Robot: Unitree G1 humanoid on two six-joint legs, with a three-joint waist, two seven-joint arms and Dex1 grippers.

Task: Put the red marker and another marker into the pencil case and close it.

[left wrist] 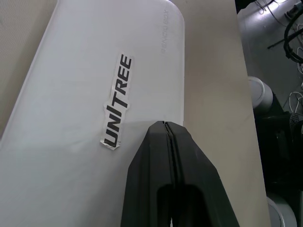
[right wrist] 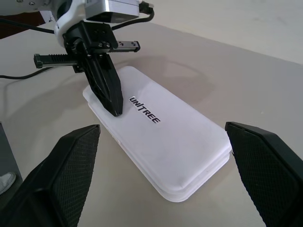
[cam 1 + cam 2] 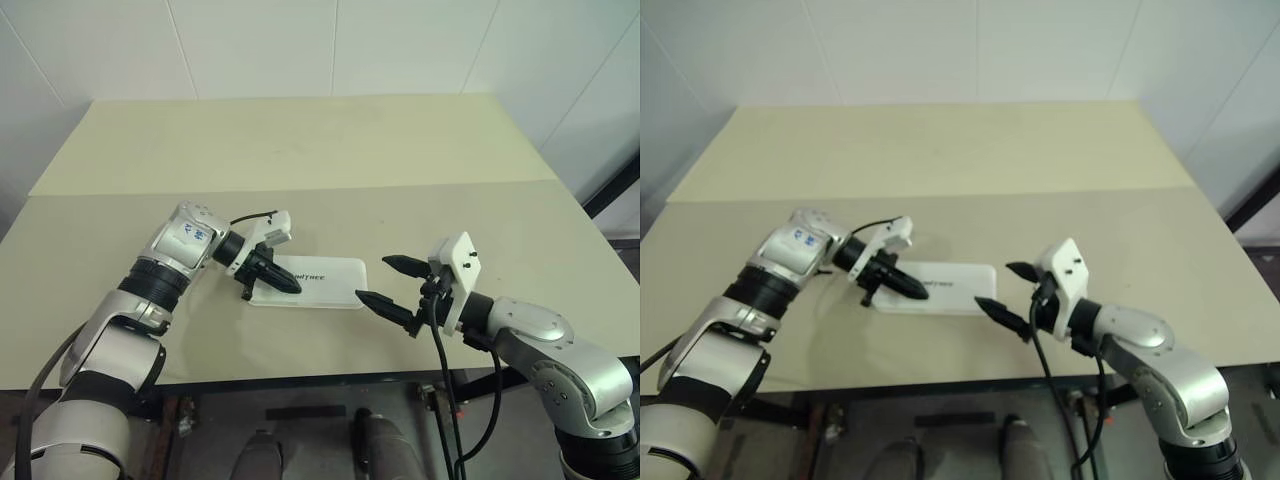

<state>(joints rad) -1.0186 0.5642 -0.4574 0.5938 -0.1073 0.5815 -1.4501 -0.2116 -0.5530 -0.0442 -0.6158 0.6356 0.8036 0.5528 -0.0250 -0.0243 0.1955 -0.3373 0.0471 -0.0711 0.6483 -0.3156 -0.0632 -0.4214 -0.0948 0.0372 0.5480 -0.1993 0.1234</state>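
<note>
Closing step, you judge: pencil case [image 3: 310, 283] lies flat on surface [image 3: 300, 160], lid down, no markers visible. Left claw [image 2: 115, 109] clenched, empty, tip on lid's left end. Right claw [image 3: 388, 284] released, just right of case. Next: press lid until latched. Case long axis runs left-right.

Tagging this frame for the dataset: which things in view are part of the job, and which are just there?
Job:
- pencil case, lid down, flat on the table
- left hand, shut, tips on the lid near the lettering
- right hand, open, beside the case's end, apart from it

Just there:
- table
- black cable hanging from the right arm
</note>
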